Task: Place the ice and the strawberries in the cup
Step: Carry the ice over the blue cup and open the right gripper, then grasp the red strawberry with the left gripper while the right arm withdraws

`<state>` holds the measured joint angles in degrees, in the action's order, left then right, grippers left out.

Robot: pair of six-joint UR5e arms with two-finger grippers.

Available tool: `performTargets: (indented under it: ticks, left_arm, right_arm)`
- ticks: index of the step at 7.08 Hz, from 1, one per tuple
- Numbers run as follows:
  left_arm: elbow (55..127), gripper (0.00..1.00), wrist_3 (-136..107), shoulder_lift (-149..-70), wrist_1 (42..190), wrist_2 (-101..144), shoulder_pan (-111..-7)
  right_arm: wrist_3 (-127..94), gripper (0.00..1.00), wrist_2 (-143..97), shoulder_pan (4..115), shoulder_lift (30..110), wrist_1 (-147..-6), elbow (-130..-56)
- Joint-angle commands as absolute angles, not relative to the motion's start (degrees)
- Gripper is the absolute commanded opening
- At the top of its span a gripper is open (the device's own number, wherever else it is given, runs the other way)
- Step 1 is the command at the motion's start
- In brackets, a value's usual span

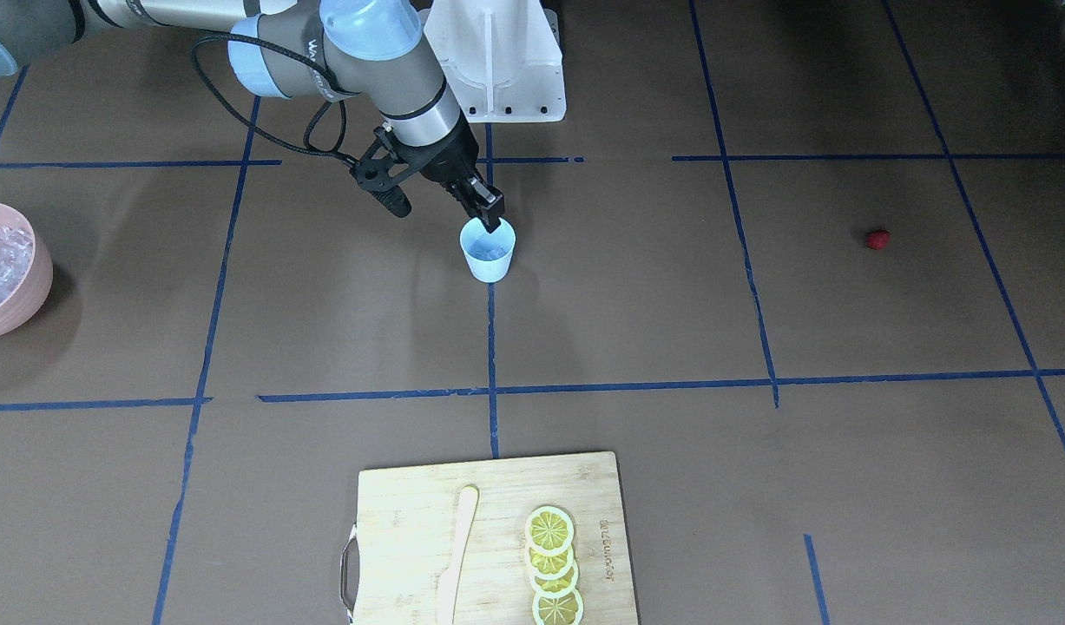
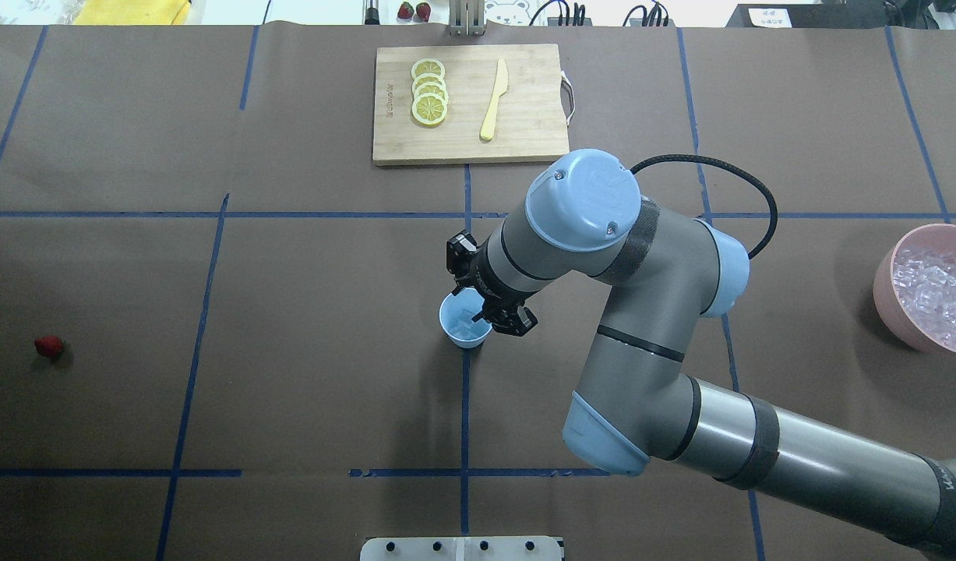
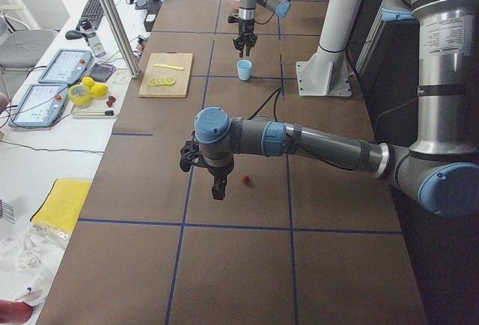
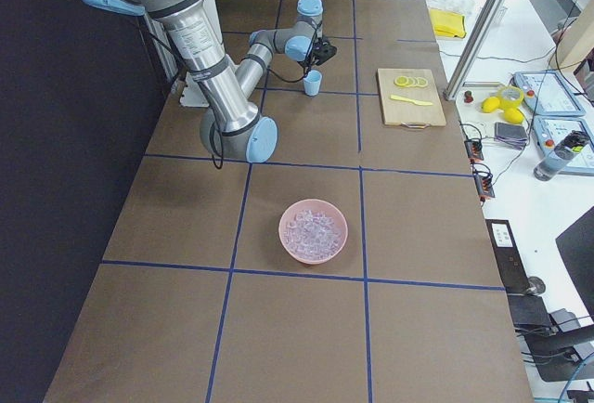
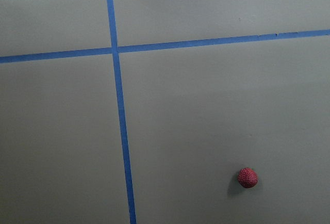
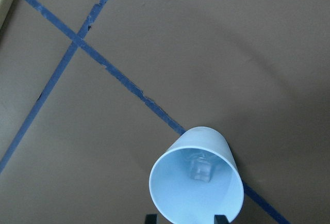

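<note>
The pale blue cup (image 1: 489, 258) stands at the table's middle, also in the overhead view (image 2: 456, 331). One clear ice cube (image 6: 201, 171) lies inside it. My right gripper (image 1: 495, 221) hangs just above the cup's rim (image 6: 196, 182), open and empty, with a fingertip (image 6: 150, 217) at each side. The dark-red strawberry (image 1: 877, 239) lies alone on the table far to my left (image 2: 49, 347). My left gripper (image 3: 218, 190) hovers well away from the strawberry (image 3: 245, 180); I cannot tell whether it is open or shut. The left wrist view shows the strawberry (image 5: 247, 177) but no fingers.
A pink bowl (image 1: 24, 304) full of ice cubes (image 2: 937, 284) stands at my far right. A wooden cutting board (image 2: 524, 132) with lemon slices (image 2: 429, 101) and a pale knife (image 2: 493, 101) lies at the far edge. A white mount base (image 1: 497, 78) stands near the robot.
</note>
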<state>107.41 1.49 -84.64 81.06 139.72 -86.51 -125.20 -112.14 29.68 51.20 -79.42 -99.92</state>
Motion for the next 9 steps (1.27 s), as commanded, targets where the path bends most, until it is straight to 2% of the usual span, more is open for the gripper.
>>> performTargets:
  ticks: [1,2,4,5,8,9]
  left_arm:
    - [106.8,1.0,-2.8,-84.6,83.7,139.7,-82.4]
    - [107.4,1.0,-11.3,-84.6,88.1,138.8,-76.6]
    - [106.9,1.0,-27.3,-84.6,97.2,131.0,-65.4]
    - [106.2,1.0,-31.7,-84.5,100.9,129.2,-62.2]
    - [95.4,1.0,-40.4,-84.0,119.9,129.1,-54.4]
    - [95.4,1.0,-43.6,-83.9,122.0,128.9,-52.6]
  right_arm:
    - [-125.1,0.62,-116.0,35.9,54.0,-80.1,-105.4]
    - [-124.6,1.0,-120.2,41.2,60.9,-80.0,-110.8]
    - [-107.8,1.0,-123.8,48.2,74.1,-79.5,-117.4]
    - [-100.8,1.0,-125.0,50.5,76.9,-79.5,-117.6]
    - [-93.6,1.0,-125.6,52.9,80.0,-79.4,-117.2]
    - [-93.6,1.0,-125.6,52.9,80.0,-79.4,-117.2]
